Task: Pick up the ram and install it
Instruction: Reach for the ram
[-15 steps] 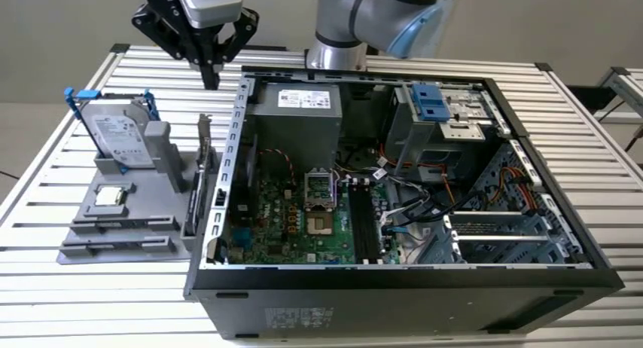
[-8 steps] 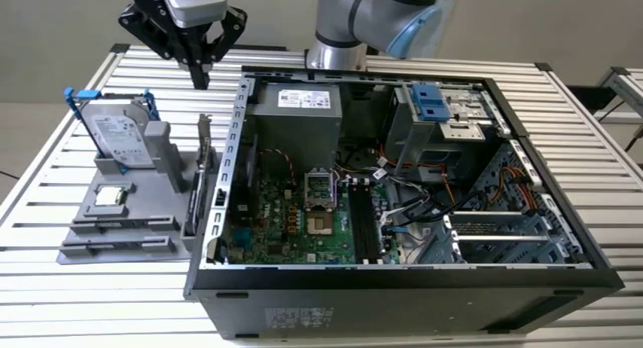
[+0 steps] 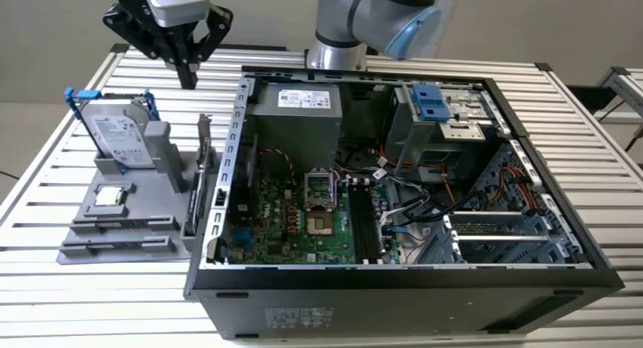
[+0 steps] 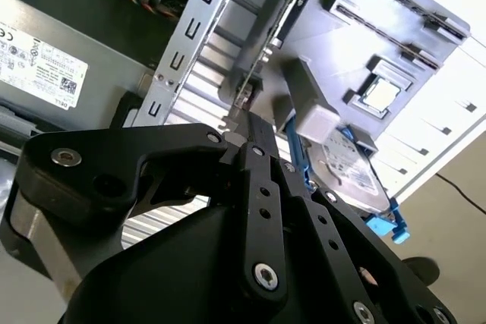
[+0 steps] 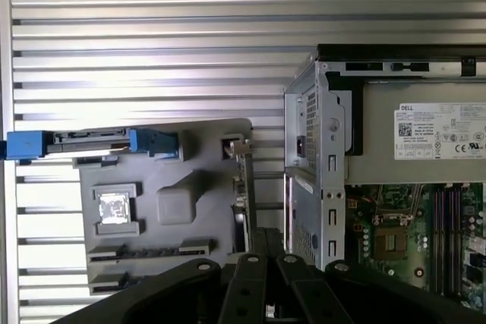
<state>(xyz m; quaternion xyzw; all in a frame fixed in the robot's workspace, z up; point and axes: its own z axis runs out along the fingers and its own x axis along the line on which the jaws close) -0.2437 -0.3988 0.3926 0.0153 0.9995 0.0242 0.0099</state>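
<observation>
The ram point(image 3: 202, 171) is a thin dark strip standing on edge across the front of a grey holder point(image 3: 120, 231), right beside the open computer case point(image 3: 402, 280). It also runs as a narrow line point(image 5: 243, 187) in the first wrist view. My gripper point(image 3: 188, 81) hangs in the air above the far end of the holder, well clear of the ram. Its black fingers meet at a point with nothing between them. The fingertips point(image 5: 266, 237) sit to the right of the ram's line in the first wrist view. The black memory slots point(image 3: 366, 220) lie on the green motherboard inside the case.
A silver hard drive in a blue frame point(image 3: 119, 133) stands upright on the holder. A small square processor chip point(image 3: 108, 196) lies in front of it. The case's tall metal wall point(image 3: 233, 152) rises next to the expansion card. The slatted metal table point(image 3: 60, 303) carries everything.
</observation>
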